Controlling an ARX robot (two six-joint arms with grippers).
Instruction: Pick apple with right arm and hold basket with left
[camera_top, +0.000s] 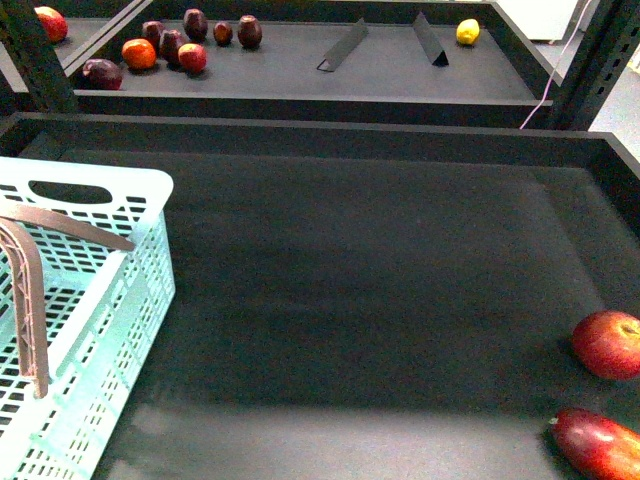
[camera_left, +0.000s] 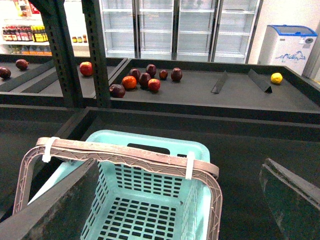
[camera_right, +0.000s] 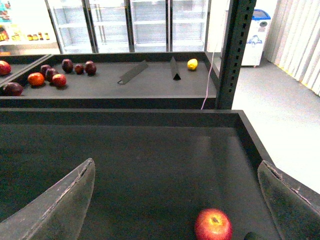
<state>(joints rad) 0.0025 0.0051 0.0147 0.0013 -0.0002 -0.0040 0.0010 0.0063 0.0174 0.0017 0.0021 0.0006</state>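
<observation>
Judged barely begun: no grasp made on either side. Right gripper (camera_right: 176, 167) spread wide and empty, aimed over the apple (camera_right: 213, 225) at the lower middle of its own view, well apart from both pads. In the front view, apple (camera_top: 608, 343) low at the right edge, near an elongated darker red fruit (camera_top: 600, 445) in the lower right corner, apparently not touching. Left gripper (camera_left: 180, 170) likewise released, jaws parted above the basket (camera_left: 150, 145), with the handle (camera_left: 130, 156) running across between them but not clamped. Left to do: descend and close on the apple; close on the basket. Apple round, glossy, red with a yellowish blush by the stem dimple. Basket at lower left of the front view, pale turquoise plastic, lattice walls and floor, slot grip cut in the rim. Handle a dull brown ribbed hoop. Shelf bed (camera_top: 350, 280) matte, dark, flat, with a raised lip.
</observation>
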